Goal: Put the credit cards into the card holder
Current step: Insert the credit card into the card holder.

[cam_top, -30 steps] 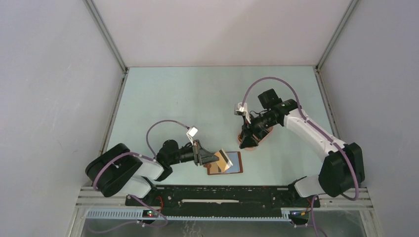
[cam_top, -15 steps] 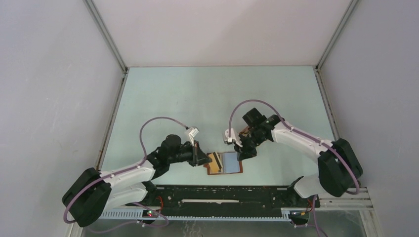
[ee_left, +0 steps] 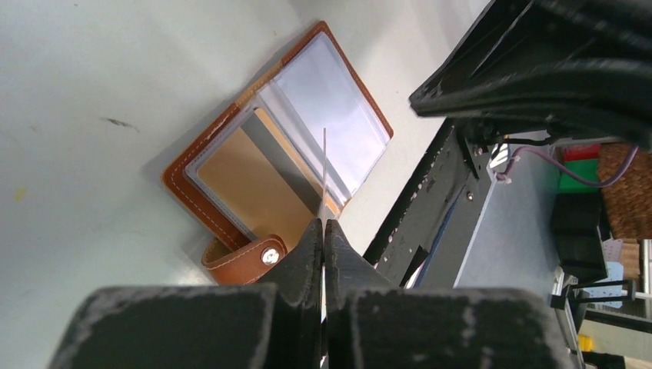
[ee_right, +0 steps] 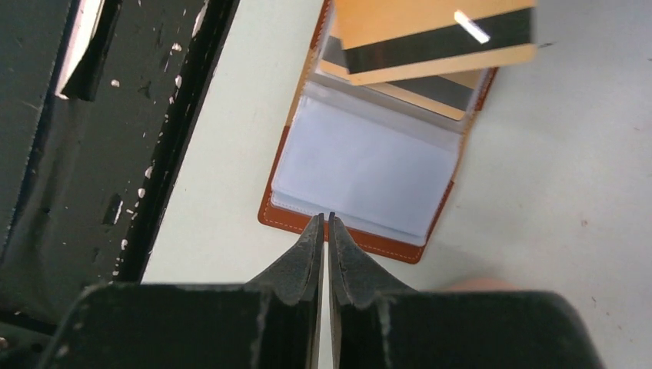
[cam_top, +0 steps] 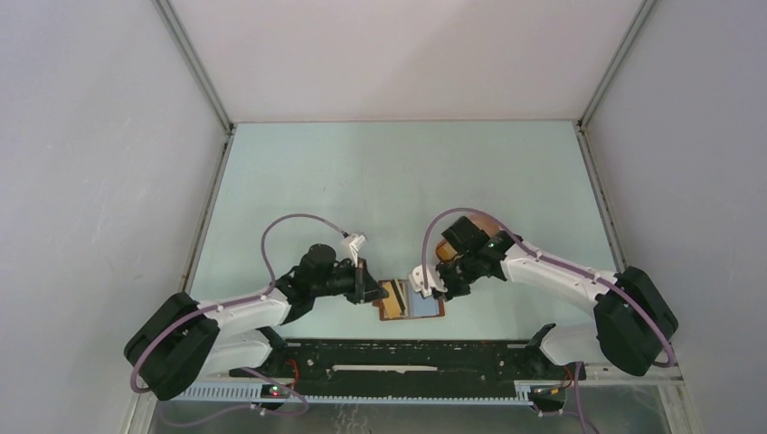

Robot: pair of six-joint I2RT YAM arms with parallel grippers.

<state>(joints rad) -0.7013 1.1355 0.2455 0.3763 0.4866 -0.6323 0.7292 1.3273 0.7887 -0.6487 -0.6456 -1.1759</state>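
The card holder point(cam_top: 425, 306) lies open near the table's front edge, brown with clear sleeves point(ee_right: 361, 165) and a snap tab point(ee_left: 246, 257). My left gripper point(ee_left: 324, 223) is shut on a yellow-orange credit card with a black stripe point(ee_right: 434, 31). I see this card edge-on point(ee_left: 324, 161) over the holder's left half. My right gripper point(ee_right: 324, 217) has its jaws almost together, with only a slit between them. Its tips sit at the holder's right edge. Whether they pinch the sleeve does not show. Both grippers point(cam_top: 373, 291) point(cam_top: 423, 287) flank the holder.
A pinkish-orange tray point(cam_top: 444, 249) sits partly hidden behind the right arm. The black base rail point(ee_right: 115, 154) runs close along the holder's near side. Grey walls point(cam_top: 108, 181) enclose the table on three sides.
The right arm has swung from the tray down to the holder's right edge, and its jaws have closed. The left arm stayed at the holder with the card, shifting slightly.
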